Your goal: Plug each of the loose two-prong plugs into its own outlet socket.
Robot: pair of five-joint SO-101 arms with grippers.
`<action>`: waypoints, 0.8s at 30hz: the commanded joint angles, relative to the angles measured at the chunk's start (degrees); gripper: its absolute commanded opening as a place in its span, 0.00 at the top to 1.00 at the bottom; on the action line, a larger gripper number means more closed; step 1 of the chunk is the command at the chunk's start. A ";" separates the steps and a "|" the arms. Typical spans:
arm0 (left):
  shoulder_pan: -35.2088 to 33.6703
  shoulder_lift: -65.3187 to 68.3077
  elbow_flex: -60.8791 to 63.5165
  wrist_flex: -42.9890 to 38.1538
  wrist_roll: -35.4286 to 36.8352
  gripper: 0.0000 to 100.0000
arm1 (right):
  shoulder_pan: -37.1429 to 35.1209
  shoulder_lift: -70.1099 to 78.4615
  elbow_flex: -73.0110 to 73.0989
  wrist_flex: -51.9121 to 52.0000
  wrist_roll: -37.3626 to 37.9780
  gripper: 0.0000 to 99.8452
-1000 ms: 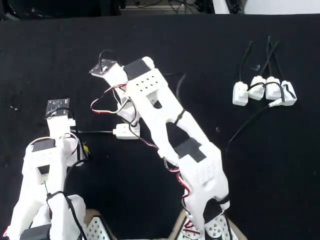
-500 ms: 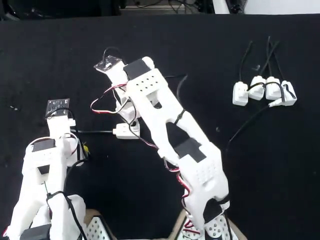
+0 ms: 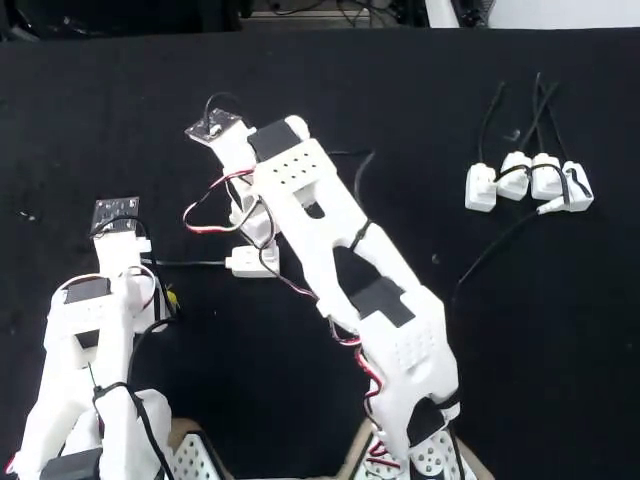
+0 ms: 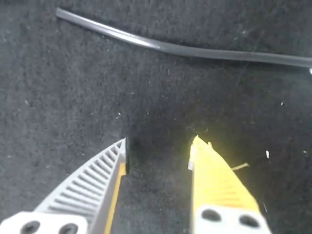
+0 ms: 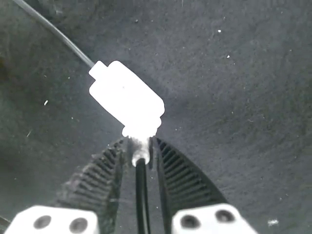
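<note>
In the lower left of the high view, the left end effector [image 4: 158, 146] sits low over the black counter [image 3: 400, 90]. Its jaws are spread wide around nothing, just short of a thin cable [image 4: 185, 48], probably so it can brace that lead. Left of centre, the right end effector [image 5: 139, 144] is pinched closed on the neck of a white plug [image 3: 250, 263], which lies on the counter. Holding it from behind likely allows a straight push along its axis. I cannot tell whether it is already mated with a socket. At the upper right, four white connectors [image 3: 530, 182] lie clustered together, well apart from both arms and untouched.
</note>
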State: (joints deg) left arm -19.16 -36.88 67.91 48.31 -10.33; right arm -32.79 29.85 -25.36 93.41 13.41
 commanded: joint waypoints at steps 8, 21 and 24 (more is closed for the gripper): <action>-0.75 -1.23 -0.48 -0.88 -0.53 0.79 | -2.11 -0.22 2.42 -2.02 1.85 0.99; -0.75 -1.23 -0.40 -0.88 -0.62 0.79 | -2.37 -5.41 20.18 -17.41 0.70 0.99; -0.75 -1.23 -0.48 -0.88 -0.62 0.79 | -2.20 -8.57 25.01 -19.87 0.62 0.99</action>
State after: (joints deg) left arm -19.16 -36.88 67.91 48.31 -10.33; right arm -33.67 22.81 -5.49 76.88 14.64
